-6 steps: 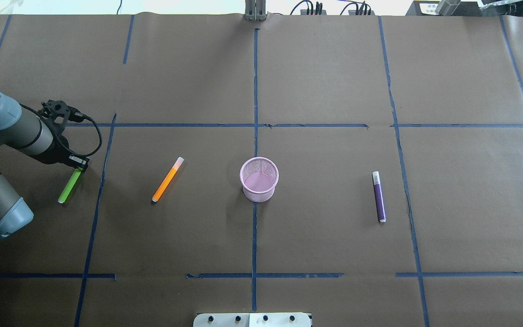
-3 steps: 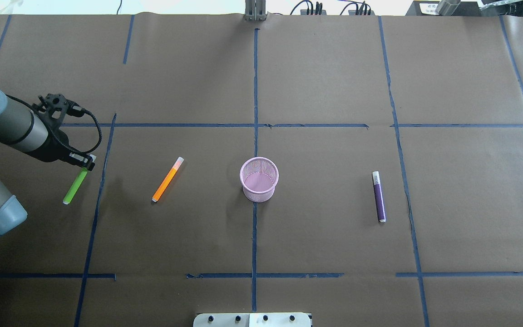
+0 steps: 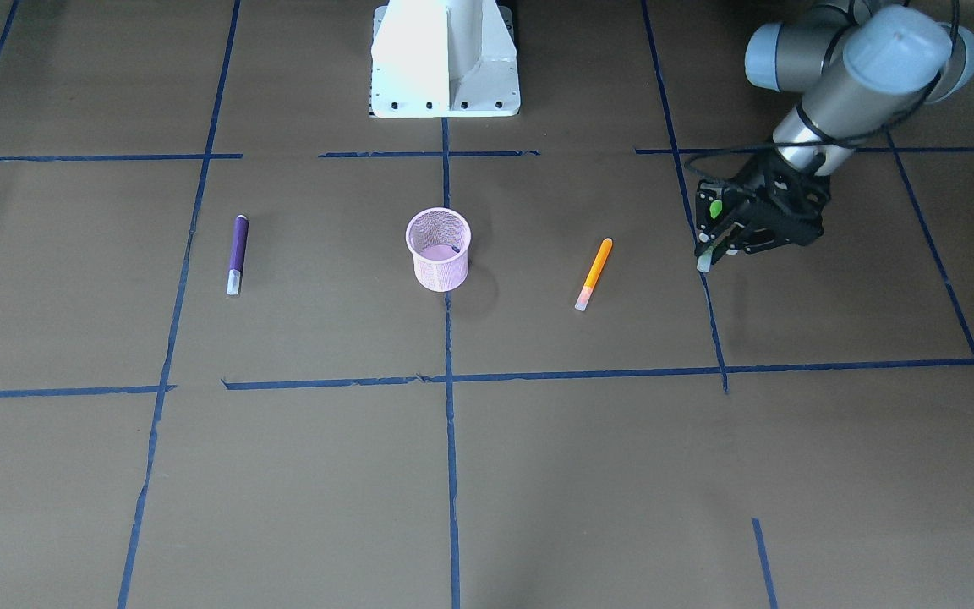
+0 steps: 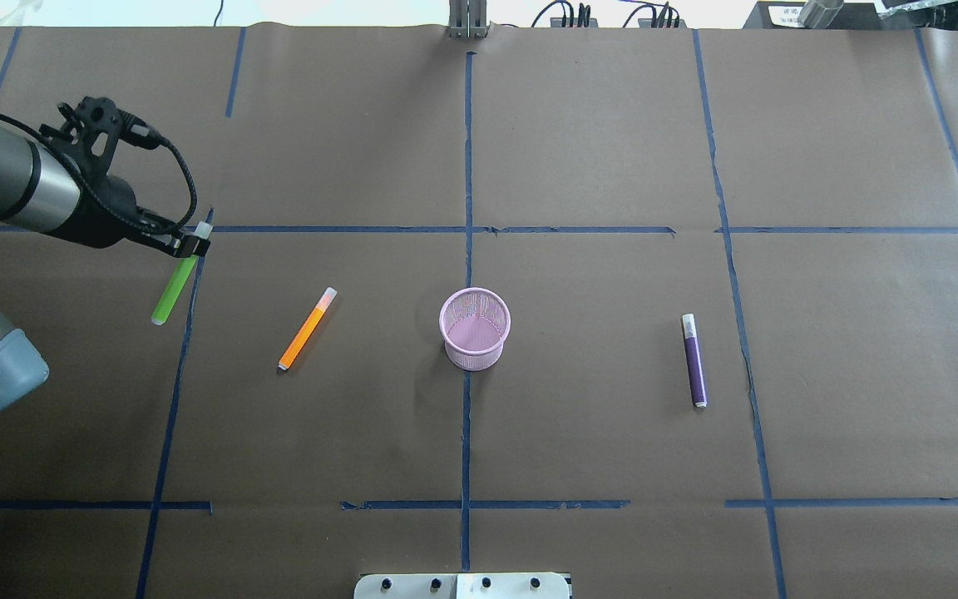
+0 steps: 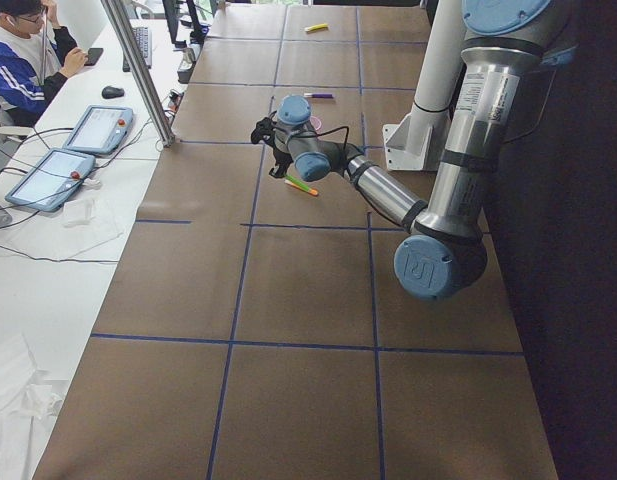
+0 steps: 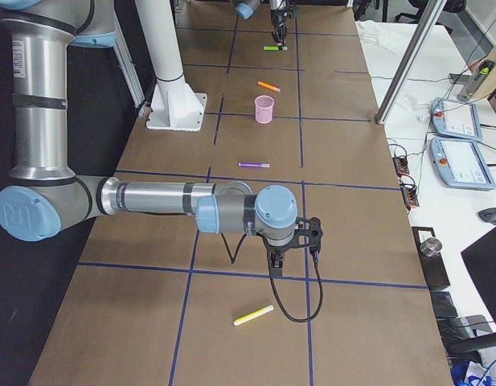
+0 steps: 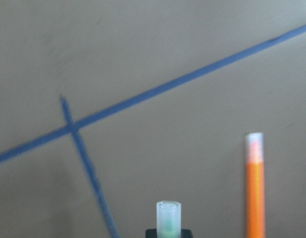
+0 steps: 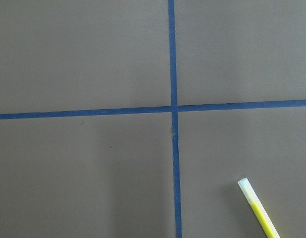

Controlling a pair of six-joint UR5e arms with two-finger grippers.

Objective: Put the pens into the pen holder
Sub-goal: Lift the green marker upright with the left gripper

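Brown paper gridded in blue tape (image 4: 467, 150) covers the table (image 4: 595, 150); two tablets (image 5: 98, 128) sit alongside. We count four pens, one pen holder (image 4: 475, 356). The left gripper (image 4: 195, 245) clamps the green pen (image 4: 170, 295); the orange pen (image 4: 307, 329) lies near its fingers, the holder beyond, the purple pen (image 4: 694, 362) farthest. A yellow pen (image 6: 254, 315) lies by the right gripper (image 6: 276, 259), which is empty, though whether open or closed we cannot tell.

1. Overhead looks down from behind the robot (image 3: 445, 59); the front camera faces it steeply. Both centre the pen holder (image 4: 475, 327).
2. Side cameras stand back at either end of the table (image 5: 308, 290), both catching that holder.
3. Wrist cameras hang close over it; the left shares the orange pen (image 7: 255, 193) with overhead.
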